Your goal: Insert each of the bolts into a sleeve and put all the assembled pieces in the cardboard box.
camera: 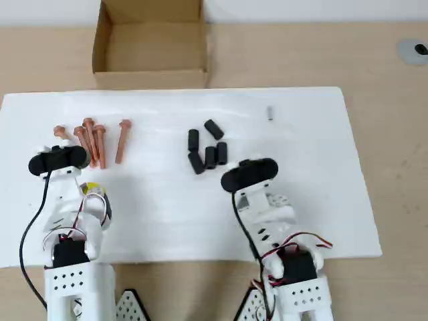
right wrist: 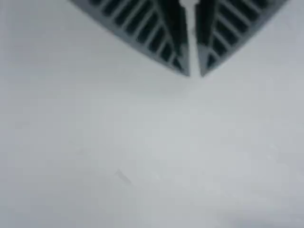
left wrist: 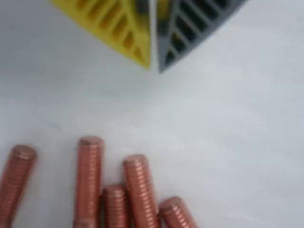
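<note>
Left claw, pressed together, hangs just short of the bolts lying loose on the white sheet; right claw, likewise pressed together, sits near the sleeves; best spread the left wide and take the outlying bolt, not the cluster

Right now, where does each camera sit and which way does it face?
High view: fixed above the table, looking down on bolts, sleeves, cardboard box; left arm and right arm show.
Left wrist view: on the left wrist, looking down past the left gripper at bolts.
Right wrist view: on the right wrist, looking down past the right gripper at white mat.
Shared: high and left wrist views both show the bolts.
</note>
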`<state>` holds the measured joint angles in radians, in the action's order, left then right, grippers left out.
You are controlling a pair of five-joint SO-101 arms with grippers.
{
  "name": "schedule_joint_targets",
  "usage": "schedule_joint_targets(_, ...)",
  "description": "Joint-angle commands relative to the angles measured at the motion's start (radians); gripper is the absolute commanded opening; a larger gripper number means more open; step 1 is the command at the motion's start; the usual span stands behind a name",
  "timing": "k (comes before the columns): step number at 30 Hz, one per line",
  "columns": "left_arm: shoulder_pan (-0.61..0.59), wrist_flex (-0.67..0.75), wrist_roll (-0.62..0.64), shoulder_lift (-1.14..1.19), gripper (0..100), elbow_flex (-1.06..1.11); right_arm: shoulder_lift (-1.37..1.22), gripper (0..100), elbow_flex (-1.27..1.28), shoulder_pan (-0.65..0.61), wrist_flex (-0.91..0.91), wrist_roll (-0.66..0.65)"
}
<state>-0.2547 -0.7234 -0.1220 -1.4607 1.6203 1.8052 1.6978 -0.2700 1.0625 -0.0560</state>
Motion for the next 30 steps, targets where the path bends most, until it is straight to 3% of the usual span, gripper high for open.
schedule_joint_targets(1, -0.015, 0.008, -0.003, -0.012, 1, -0.008, 0.116, 1.0, -0.008, 0.015, 0.002, -0.009)
schedule_joint_targets(24, -0.015, 0.002, -0.005, -0.012, 1, -0.008, 0.116, 1.0, -0.008, 0.012, 0.002, -0.005)
schedule_joint_targets(30, -0.023, -0.066, -0.084, -0.004, 1, -0.071, 0.116, 1.0, -0.008, 0.012, 0.005, -0.003)
